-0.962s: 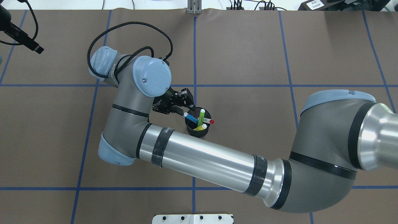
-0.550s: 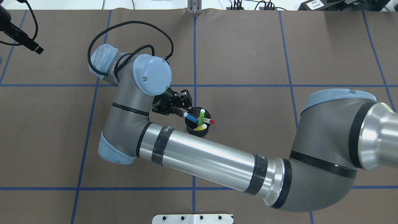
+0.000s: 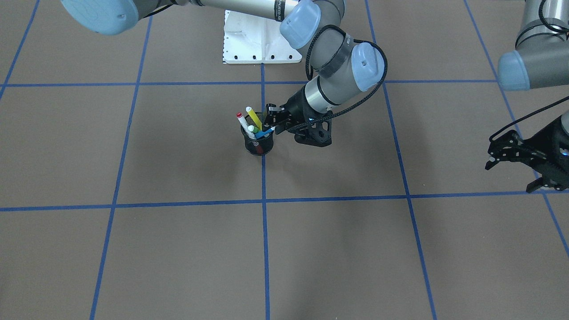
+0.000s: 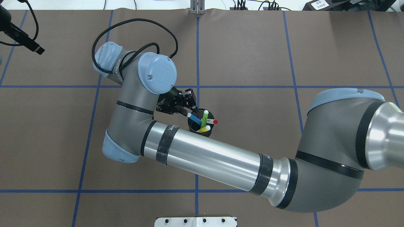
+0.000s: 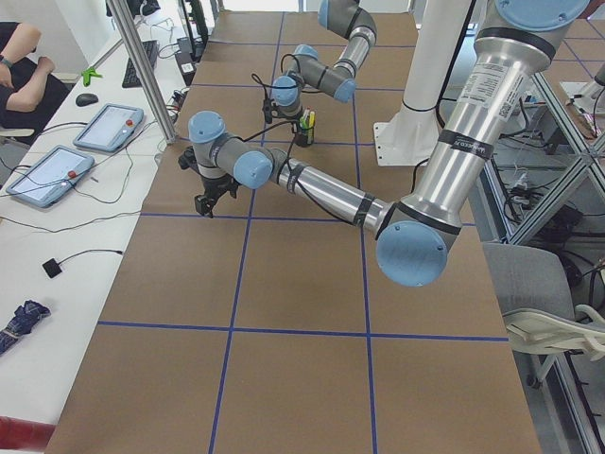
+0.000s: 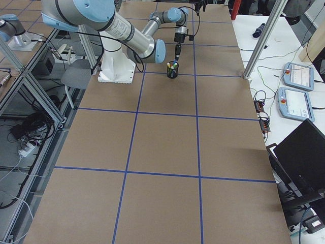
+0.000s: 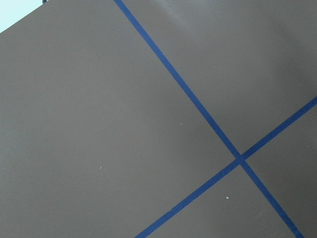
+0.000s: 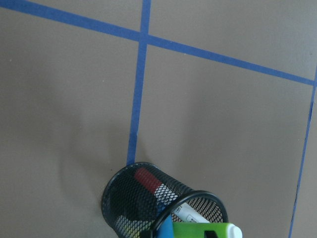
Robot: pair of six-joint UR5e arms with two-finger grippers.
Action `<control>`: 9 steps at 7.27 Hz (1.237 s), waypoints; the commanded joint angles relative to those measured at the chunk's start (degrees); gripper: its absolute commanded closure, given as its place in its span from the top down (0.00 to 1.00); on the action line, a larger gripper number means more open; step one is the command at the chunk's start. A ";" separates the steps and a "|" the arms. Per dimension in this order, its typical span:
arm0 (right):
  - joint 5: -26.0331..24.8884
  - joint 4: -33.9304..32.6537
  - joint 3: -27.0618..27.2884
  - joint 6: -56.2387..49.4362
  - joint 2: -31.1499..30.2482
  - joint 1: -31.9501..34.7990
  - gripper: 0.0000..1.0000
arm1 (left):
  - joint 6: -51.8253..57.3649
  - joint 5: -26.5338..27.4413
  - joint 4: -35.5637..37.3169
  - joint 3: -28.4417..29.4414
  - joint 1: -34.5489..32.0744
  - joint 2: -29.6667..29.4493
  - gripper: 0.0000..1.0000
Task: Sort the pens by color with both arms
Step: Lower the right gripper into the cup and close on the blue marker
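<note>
A black mesh cup (image 4: 192, 126) stands at the table's centre, and the pens lean out of it: blue (image 4: 194, 119), light green (image 4: 204, 117), yellow (image 4: 204, 129) and a white one with red ends (image 4: 212, 121). My right arm reaches across, and its gripper (image 4: 188, 106) hangs open just left of the cup, one finger close to the blue pen's pale cap. The front view shows the same gripper (image 3: 270, 121) beside the cup (image 3: 258, 144). My left gripper (image 3: 489, 158) hovers open and empty far off to the side. The right wrist view catches the cup (image 8: 133, 203) at its lower edge.
Brown paper with blue tape lines (image 7: 198, 111) covers the table. The white pedestal base (image 3: 258, 44) sits at the robot's side. The right arm's long silver forearm (image 4: 214, 157) spans the table in front of the cup. A person and tablets are at a side desk (image 5: 104, 128).
The right arm's gripper has closed a little. The pens and cup have not moved.
</note>
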 commanded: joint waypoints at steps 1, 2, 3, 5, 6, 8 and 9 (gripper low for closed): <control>0.21 0.37 0.02 -0.07 -0.73 -0.04 0.46 | 0.05 0.00 0.00 0.00 -0.09 0.00 1.00; 0.30 1.50 0.02 -0.07 -1.35 -0.13 0.47 | 0.05 0.00 0.00 0.00 0.00 0.00 1.00; 0.30 2.03 0.02 -0.07 -1.27 -0.13 0.47 | 0.05 0.00 0.00 0.00 -0.09 0.00 1.00; 1.17 1.95 0.45 0.02 -1.09 -0.31 0.47 | 0.14 0.00 0.00 0.00 0.00 0.09 1.00; 1.27 1.87 1.07 0.02 -1.27 -0.31 0.47 | 0.14 0.00 0.00 0.00 0.00 0.09 1.00; 1.53 1.69 1.51 0.02 -1.44 -0.39 0.47 | 0.14 0.00 0.00 0.00 0.00 0.09 1.00; 1.53 1.60 1.51 0.11 -1.53 -0.40 0.46 | 0.14 0.00 0.00 0.00 -0.09 0.09 1.00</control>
